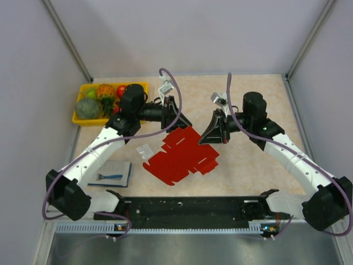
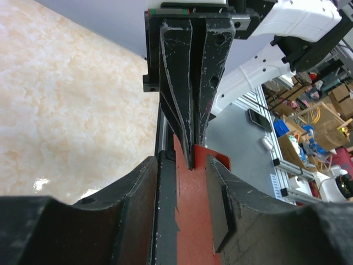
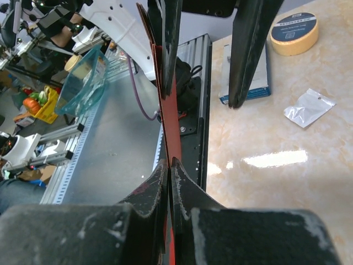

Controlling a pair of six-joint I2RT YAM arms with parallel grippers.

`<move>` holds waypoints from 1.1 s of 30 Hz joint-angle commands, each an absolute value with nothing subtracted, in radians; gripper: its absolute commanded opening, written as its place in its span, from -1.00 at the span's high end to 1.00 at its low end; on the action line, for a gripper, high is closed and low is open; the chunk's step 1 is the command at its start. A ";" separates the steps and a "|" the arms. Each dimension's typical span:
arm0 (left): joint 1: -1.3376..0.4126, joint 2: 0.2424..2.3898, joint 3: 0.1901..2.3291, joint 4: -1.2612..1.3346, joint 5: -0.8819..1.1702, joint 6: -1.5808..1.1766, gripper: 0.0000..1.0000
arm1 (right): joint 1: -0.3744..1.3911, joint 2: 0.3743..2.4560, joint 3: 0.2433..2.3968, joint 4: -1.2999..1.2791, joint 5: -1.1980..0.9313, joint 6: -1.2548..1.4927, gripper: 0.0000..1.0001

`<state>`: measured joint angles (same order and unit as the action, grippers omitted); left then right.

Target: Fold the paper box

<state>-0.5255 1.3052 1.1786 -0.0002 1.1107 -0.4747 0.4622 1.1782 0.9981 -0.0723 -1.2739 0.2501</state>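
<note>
The red paper box (image 1: 182,157) hangs in the air above mid-tabletop (image 1: 253,165), its far edge uppermost. The right jaws are pressed together, pinching that edge. The left jaws stand spread, with the cardboard between them.

**Red card on marbled beige**

The paper box (image 1: 185,155) is plain bright red. The tabletop (image 1: 248,171) is beige with pale cream marbling. At its far left corner, a yellow tray (image 1: 85,121) holds green, orange and red fruit (image 1: 88,109). Near the left edge lies a blue notebook (image 1: 113,174). The wrapper (image 1: 145,151) is whitish.
</note>
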 commanded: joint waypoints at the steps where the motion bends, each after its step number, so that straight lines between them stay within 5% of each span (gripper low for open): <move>1: -0.480 1.235 1.168 0.153 1.184 -0.578 0.06 | 0.460 1.209 1.029 -0.072 -1.203 0.218 1.00; 7: -0.477 1.213 1.146 0.180 1.210 -0.588 -0.09 | 0.462 1.232 1.039 -0.068 -1.218 0.221 1.00; 15: -0.505 1.249 1.218 0.005 1.134 -0.454 0.32 | 0.460 1.206 1.037 -0.008 -1.246 0.270 1.00; 21: -0.384 1.223 1.187 0.184 1.128 -0.661 0.31 | 0.460 1.213 1.045 -0.038 -1.244 0.241 1.00; 25: -0.379 1.281 1.273 -0.099 1.053 -0.511 0.47 | 0.462 1.212 1.055 -0.041 -1.247 0.236 1.00; 33: -0.460 1.325 1.345 -0.233 1.140 -0.345 0.48 | 0.460 1.226 1.084 -0.066 -1.247 0.222 1.00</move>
<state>-0.4255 1.3338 1.2964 -0.1650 1.0969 -0.4400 0.4618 1.2339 1.0229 -0.0772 -1.2377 0.2497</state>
